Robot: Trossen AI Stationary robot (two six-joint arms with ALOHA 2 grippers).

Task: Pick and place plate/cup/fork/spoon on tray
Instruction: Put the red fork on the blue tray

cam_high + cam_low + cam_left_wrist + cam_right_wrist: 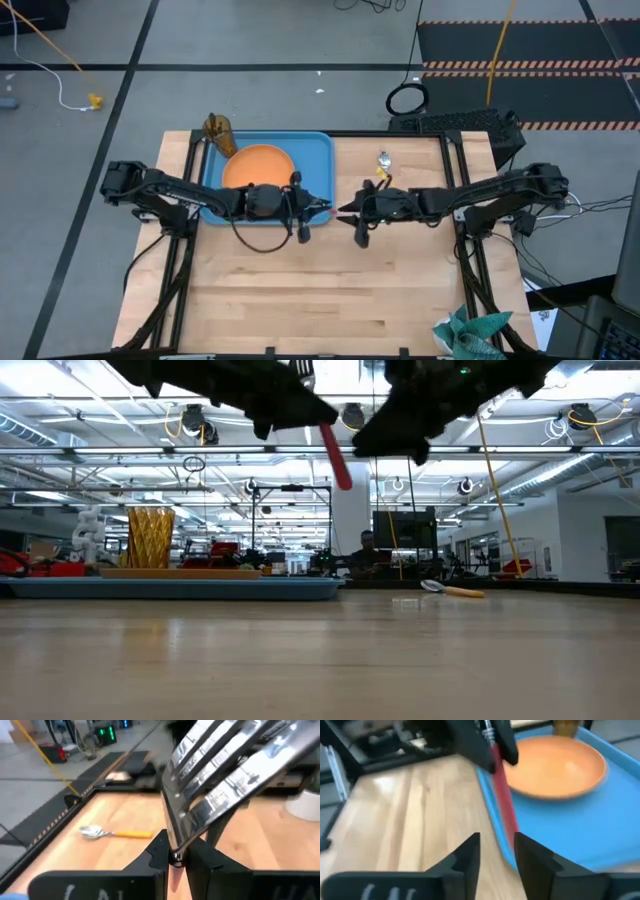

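Left gripper [322, 206] clenched on the fork [335, 456], held up off the tabletop [330, 280] just past the tray's right edge, red-pink handle slanting down toward the right arm and silver tines [220, 775] looming close in the left wrist view. Right gripper [345, 210] facing it from the right at the same height, tip to tip, fingers parted (gap plain in the right wrist view) with the fork's handle [502, 802] just beyond them and not touched. Further out to the left, the tray [312, 150] lying on the far left part of the tabletop, with the plate [258, 165] resting flat inside it toward its far side. Beyond that, the cup [219, 132] upright at the tray's far left corner; in or just beside the tray cannot be told for sure. To the right, the spoon [383, 163] lying on the bare wood, far of the right arm, well apart from the tray, bowl away from the near edge.
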